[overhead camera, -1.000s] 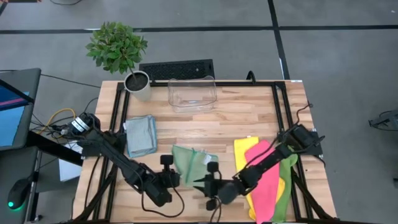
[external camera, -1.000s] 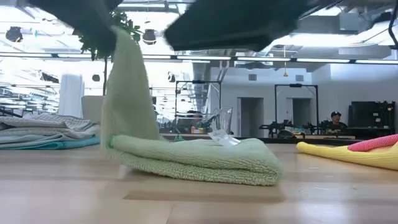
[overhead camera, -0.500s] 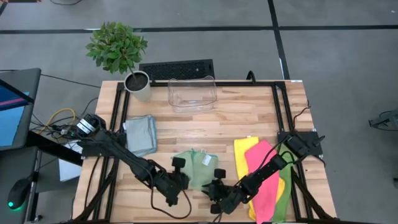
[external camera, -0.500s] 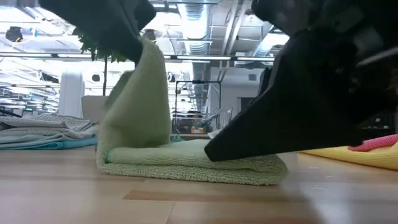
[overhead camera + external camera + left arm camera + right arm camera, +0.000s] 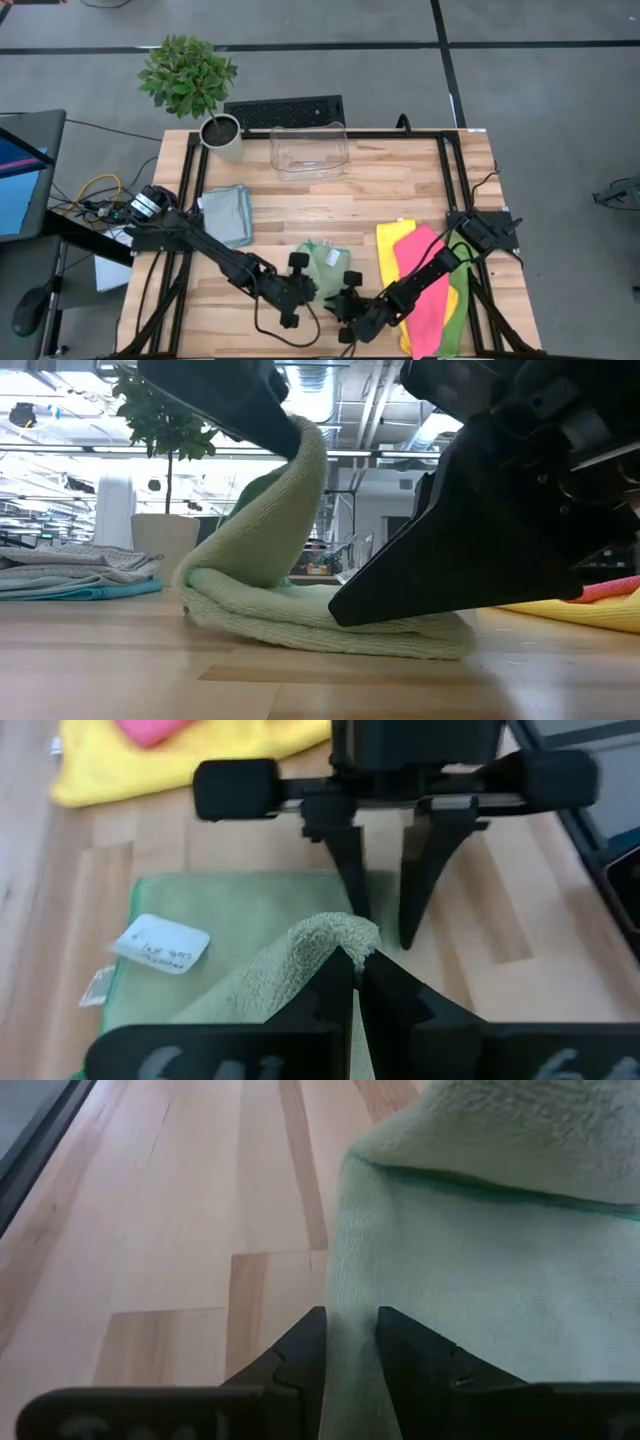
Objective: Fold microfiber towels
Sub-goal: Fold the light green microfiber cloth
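Observation:
A pale green towel [image 5: 325, 262] lies near the table's front edge, between my two grippers. My left gripper [image 5: 305, 285] is shut on a raised part of it, and the lifted flap [image 5: 270, 520] arches over the layer that lies flat [image 5: 300, 625]. My right gripper [image 5: 338, 296] stands open at the towel's near right edge, its fingertips down on the flat layer. A white tag [image 5: 160, 942] lies on the towel's upper face. My left gripper pinches the tip of the towel's lifted flap [image 5: 335, 932] between its two shut fingers, slanting down from the table's left. That flap hangs in a curve below the fingers, and the other layer stays on the table. One layer or several, I cannot tell. My right gripper comes slanting down from the near right and touches the flat layer's edge [image 5: 350, 1280] without pinching it. One fingertip [image 5: 355, 910] sits on the cloth, the other [image 5: 412, 925] just past the edge, over the wood. The layer lies flat on the table under it.
A stack of folded grey and blue towels [image 5: 226, 215] lies at the left. Yellow, pink and lime towels [image 5: 420, 280] lie at the right under my right arm. A clear bin [image 5: 310, 150] and a potted plant [image 5: 222, 135] stand at the far edge.
My left gripper has gone toward the table's right edge and a little down, carrying the towel's flap over the flat layer; the flap now leans right instead of standing upright. My right gripper has come down onto the towel's near right edge, then stayed still.

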